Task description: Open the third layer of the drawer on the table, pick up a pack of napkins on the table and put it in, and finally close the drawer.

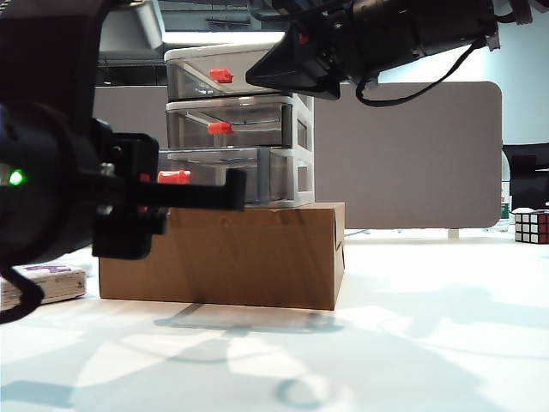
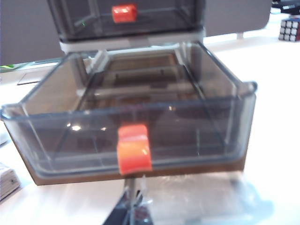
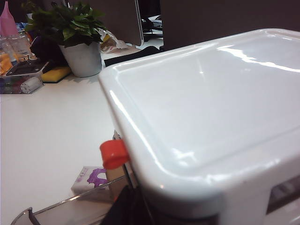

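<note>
Left arm: nearest the exterior camera, we see its dark bulk filling the left side, with the left gripper (image 1: 225, 190) reaching toward the cabinet's lowest front.
Left jaws: nearly closed; in the left wrist view the left gripper's tip sits just below the lowest knob (image 2: 134, 149), and we cannot tell whether it touches.
Third layer: we see the third layer (image 2: 70, 101) pulled well out of the frame, its smoky-grey tray bare inside.
Drawer: the drawer (image 1: 300, 129) stands on a brown cardboard box (image 1: 249, 253), which rests on the counter (image 1: 429, 326).
Pack of napkins: the pack of napkins (image 1: 51, 281) lies flat on the counter left of the box, purple mark up, well apart from both grippers; it also shows in the right wrist view (image 3: 91, 180).
Right arm: we see it hanging above the cabinet's top, near the top knob (image 1: 221, 75).
Right jaws: closed, with nothing between them.
Background: a Rubik's cube (image 1: 531, 227) sits at the far right.
</note>
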